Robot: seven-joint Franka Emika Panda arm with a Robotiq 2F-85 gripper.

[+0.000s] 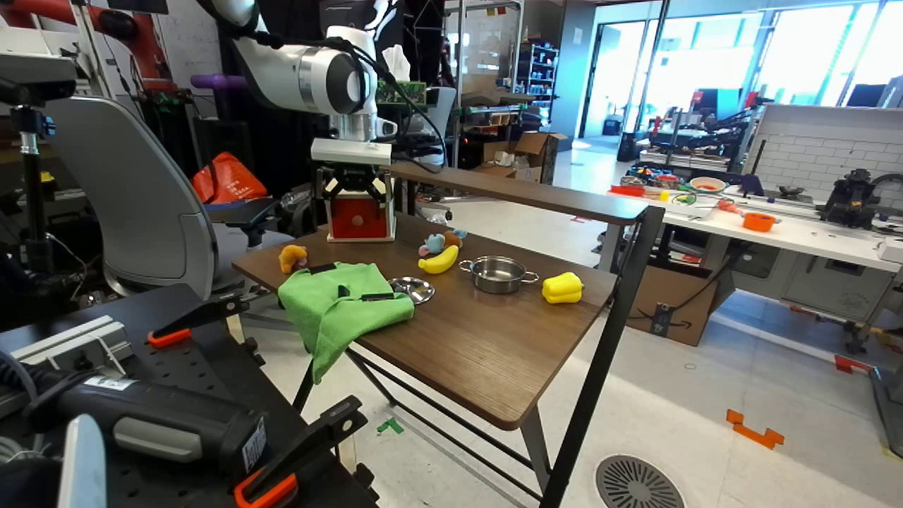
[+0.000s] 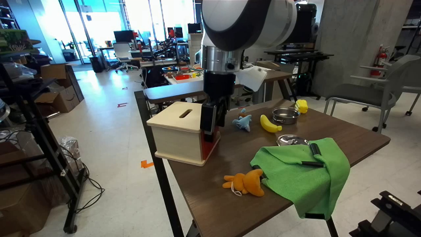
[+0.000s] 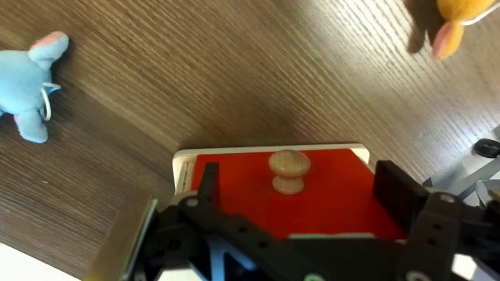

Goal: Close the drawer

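Observation:
A pale wooden box [image 2: 177,144] stands on the brown table [image 1: 451,346]. Its red drawer front [image 3: 336,199] faces the table and has a round wooden knob [image 3: 289,168]. In both exterior views the red front [image 1: 346,224] appears to sit within the box's pale frame; I cannot tell whether a small gap is there. My gripper [image 3: 299,168] points down at the box's front. Its black fingers are wide apart, one on each side of the knob, with nothing between them. In an exterior view the gripper [image 2: 210,130] hides part of the red front [image 2: 210,144].
A blue toy [image 3: 19,84] and an orange toy [image 2: 245,182] lie near the box. A banana [image 1: 439,260], steel pot [image 1: 499,275], yellow pepper [image 1: 562,288], metal lid [image 1: 416,289] and green cloth [image 1: 338,303] are farther along. A raised shelf [image 1: 536,194] runs along one table edge.

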